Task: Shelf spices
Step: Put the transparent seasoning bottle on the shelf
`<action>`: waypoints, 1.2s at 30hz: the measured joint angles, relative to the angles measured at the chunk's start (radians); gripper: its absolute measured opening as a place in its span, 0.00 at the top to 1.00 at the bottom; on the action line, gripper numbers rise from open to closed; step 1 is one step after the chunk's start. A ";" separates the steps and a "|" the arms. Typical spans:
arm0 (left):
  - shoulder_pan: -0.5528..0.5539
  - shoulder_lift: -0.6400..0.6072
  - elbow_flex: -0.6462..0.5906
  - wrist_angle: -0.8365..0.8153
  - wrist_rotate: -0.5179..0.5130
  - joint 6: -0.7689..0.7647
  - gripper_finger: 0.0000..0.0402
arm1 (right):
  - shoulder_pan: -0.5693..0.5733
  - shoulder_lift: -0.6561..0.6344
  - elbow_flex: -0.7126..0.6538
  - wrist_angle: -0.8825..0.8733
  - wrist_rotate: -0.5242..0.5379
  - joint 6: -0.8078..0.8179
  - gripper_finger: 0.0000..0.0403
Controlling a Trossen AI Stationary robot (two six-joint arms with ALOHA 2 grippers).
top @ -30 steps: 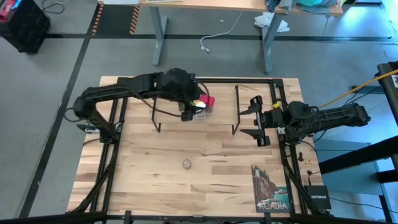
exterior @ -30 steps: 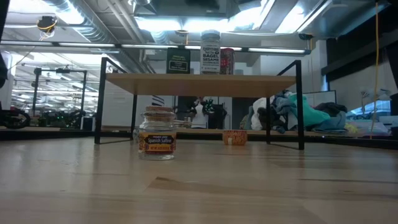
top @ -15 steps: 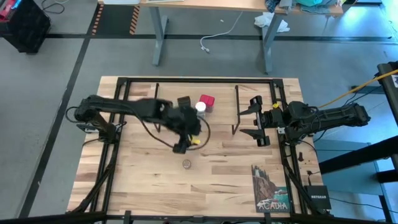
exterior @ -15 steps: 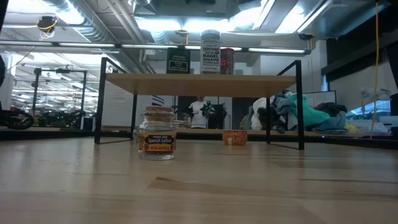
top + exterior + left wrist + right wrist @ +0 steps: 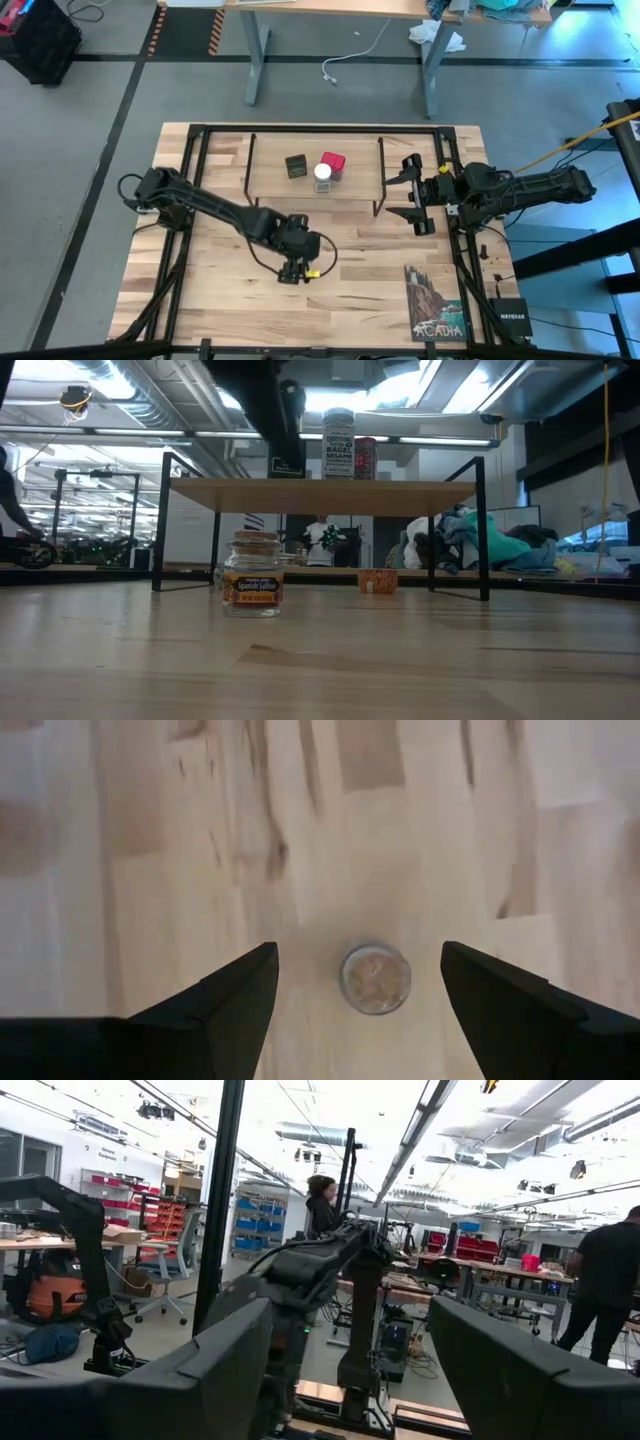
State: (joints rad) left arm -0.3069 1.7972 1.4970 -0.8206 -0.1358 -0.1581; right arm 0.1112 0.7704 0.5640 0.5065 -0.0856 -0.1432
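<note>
My left end effector (image 5: 292,272) hangs over the lower-middle of the bench (image 5: 360,255) in the high view, fingers (image 5: 230,1005) spread wide, holding nothing. In the left wrist view the tiny round jar (image 5: 375,979) sits upright on the wood between those fingers w/ gaps on both sides; tan-grey lid seen from above. Low view shows that jar (image 5: 252,575) left of centre: clear glass, cork-coloured lid, label reads Spanish Saffron; contents can't be made out. Shelf (image 5: 315,185) stands at the upper middle of the bench, 3 containers grouped on it: 1 dark square tin (image 5: 295,165), 1 red square tin (image 5: 332,163), 1 white-capped clear jar (image 5: 322,175) just beside the red one. So 4 spices total, 3 on the shelf, 1 on the bench. Low view has all 3 on the plank, white-capped jar in the middle. My right end effector (image 5: 412,195) waits at the right of the frame beside the shelf's end, fingers apart, nothing in them. A booklet (image 5: 434,302) lies at the bench's lower right.
</note>
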 joint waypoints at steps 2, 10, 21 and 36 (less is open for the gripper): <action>-0.015 0.002 -0.018 0.003 -0.048 -0.026 0.32 | 0.000 0.000 0.000 0.000 0.000 0.000 0.31; -0.027 0.006 -0.130 0.147 -0.074 -0.125 0.32 | 0.000 0.000 0.000 0.000 0.000 0.006 0.31; -0.041 0.012 -0.216 0.236 -0.034 -0.247 0.32 | 0.000 0.000 0.000 -0.005 0.007 0.007 0.31; -0.042 0.069 -0.265 0.315 -0.042 -0.280 0.32 | 0.000 0.000 0.000 -0.008 0.018 0.007 0.31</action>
State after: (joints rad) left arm -0.3487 1.8658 1.2316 -0.5057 -0.1777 -0.4377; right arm 0.1112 0.7704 0.5640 0.4982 -0.0673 -0.1364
